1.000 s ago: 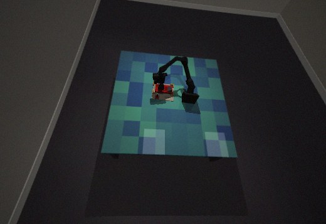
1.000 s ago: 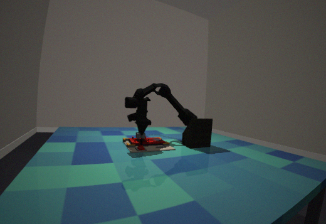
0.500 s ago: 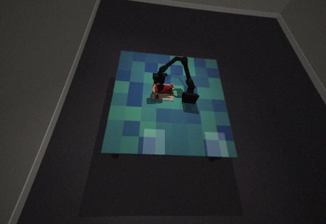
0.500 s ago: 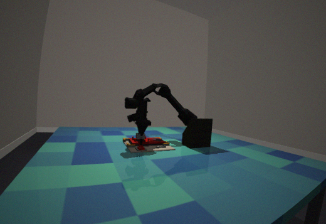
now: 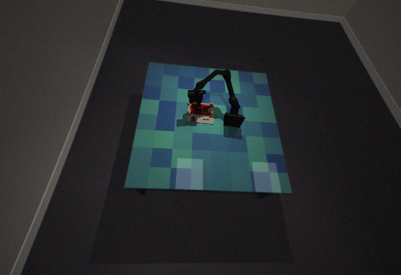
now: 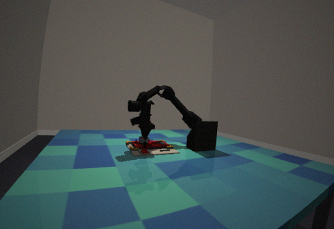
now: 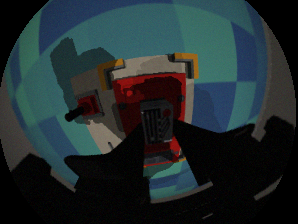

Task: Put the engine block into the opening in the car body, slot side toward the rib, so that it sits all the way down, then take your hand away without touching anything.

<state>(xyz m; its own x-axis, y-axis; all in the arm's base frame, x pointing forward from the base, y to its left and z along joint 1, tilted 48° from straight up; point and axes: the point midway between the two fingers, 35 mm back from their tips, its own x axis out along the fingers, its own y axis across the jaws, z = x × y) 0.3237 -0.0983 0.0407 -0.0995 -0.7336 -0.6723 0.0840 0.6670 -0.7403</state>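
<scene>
The grey engine block (image 7: pixel 157 122) (image 6: pixel 143 140) has slots and ribs on its top face and a small red spot. My gripper (image 7: pixel 156 123) (image 6: pixel 144 139) points down and is shut on the block, one dark finger on each side. The red car body (image 7: pixel 135 90) (image 6: pixel 162 144) (image 5: pixel 205 110) lies under and around the block in the wrist view. In the exterior view the block shows slightly above the body's top. The opening and the rib are hidden by block, fingers and shadow, so I cannot tell how the block lines up with them.
Yellow-and-black corner brackets (image 7: pixel 194 66) stand at the body's corners. Beside the body lies a pale board (image 5: pixel 208 121) (image 6: pixel 171 152) with a red part (image 7: pixel 88 105) (image 6: pixel 144 151) in a grey square; a black peg (image 7: pixel 75 114) sticks out there. The arm's base (image 5: pixel 234 120) (image 6: pixel 205 136) stands to the right.
</scene>
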